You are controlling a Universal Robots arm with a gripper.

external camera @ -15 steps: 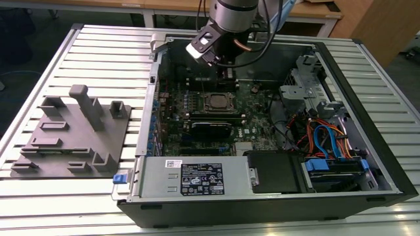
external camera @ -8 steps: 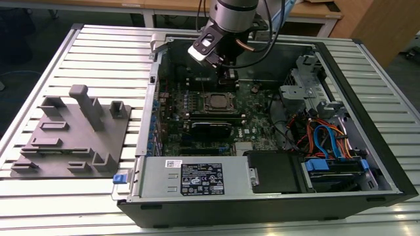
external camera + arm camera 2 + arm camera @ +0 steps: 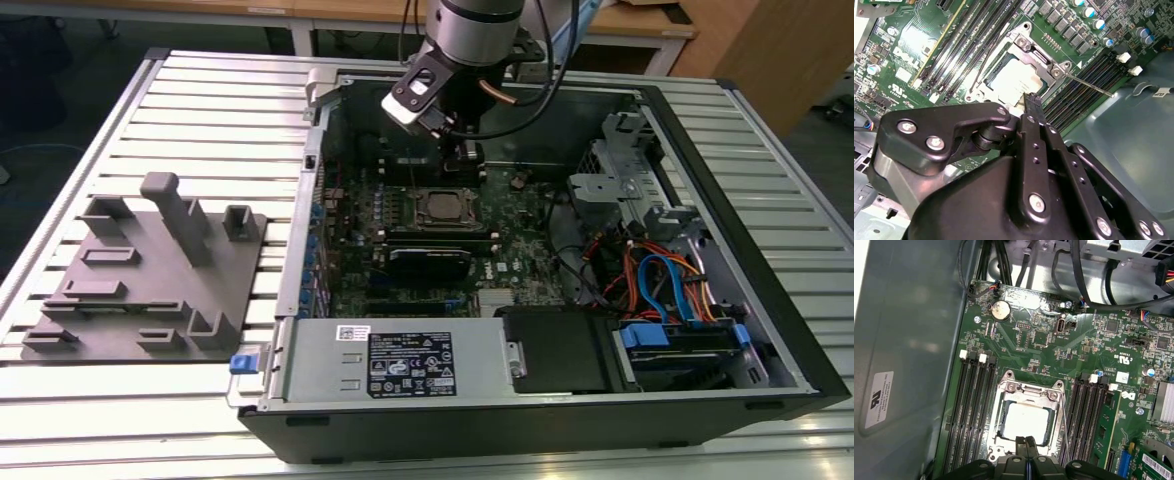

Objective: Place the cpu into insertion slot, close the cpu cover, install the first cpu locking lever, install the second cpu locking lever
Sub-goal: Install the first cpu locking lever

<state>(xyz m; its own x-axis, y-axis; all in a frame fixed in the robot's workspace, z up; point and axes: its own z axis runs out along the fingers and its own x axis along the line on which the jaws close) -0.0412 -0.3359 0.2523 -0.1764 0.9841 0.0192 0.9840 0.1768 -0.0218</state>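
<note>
Evidently the cpu (image 3: 1026,421) is lying flat in the insertion slot (image 3: 995,76), with the cpu cover (image 3: 1029,390) sitting down over its edges. The gripper (image 3: 1027,439) is hanging right at the socket's edge, its fingers pinched together on nothing; whether it is touching, I cannot tell. A thin locking lever (image 3: 1089,82) is sticking out sideways and is apparently unlatched. The danger, I'd judge, is the tips sliding off so slim a rod and jabbing the cover or the memory slots (image 3: 970,410).

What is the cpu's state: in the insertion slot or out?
In. In the first wrist view the cpu lies flat inside the insertion slot, framed by the cpu cover.
</note>
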